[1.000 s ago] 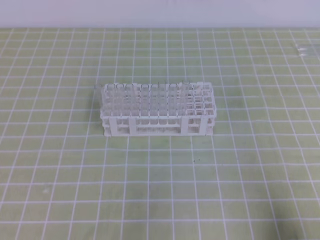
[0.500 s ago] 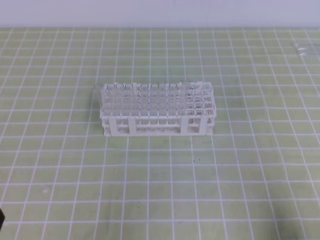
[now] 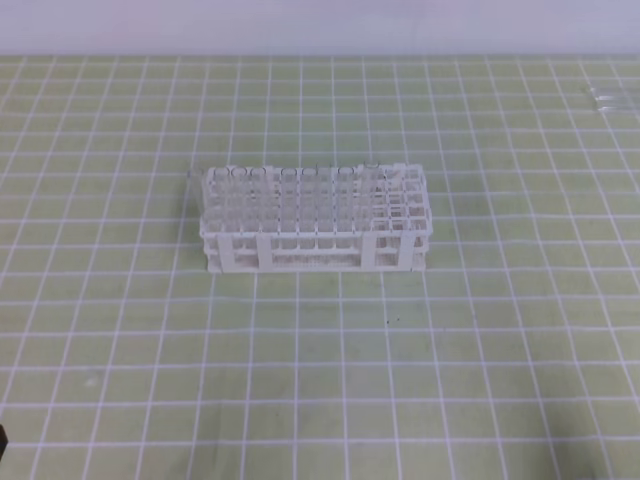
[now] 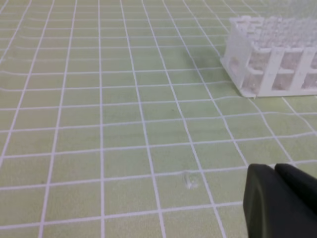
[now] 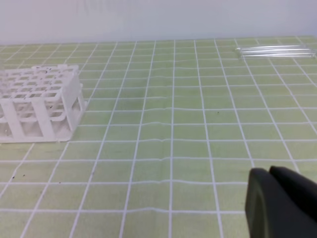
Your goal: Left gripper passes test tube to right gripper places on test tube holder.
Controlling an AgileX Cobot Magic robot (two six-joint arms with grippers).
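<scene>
The left end effector [image 4: 282, 198] and right end effector [image 5: 282, 198] show only dark tips; their opening cannot be told. The test tubes [image 5: 275, 50] lie far right, well apart from the test tube holder [image 3: 315, 218]. Light, slippery, breakable glass: grip mid-length, gently.

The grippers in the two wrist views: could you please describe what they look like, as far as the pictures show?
Only a small part of each shows. The left gripper appears as matte black, rounded wedge-shaped jaw tips at the lower right corner of its wrist view. The right gripper looks much the same in its own view: smooth black plastic tips. No cables, labels or markings are visible, and the arms themselves are out of frame.
</scene>
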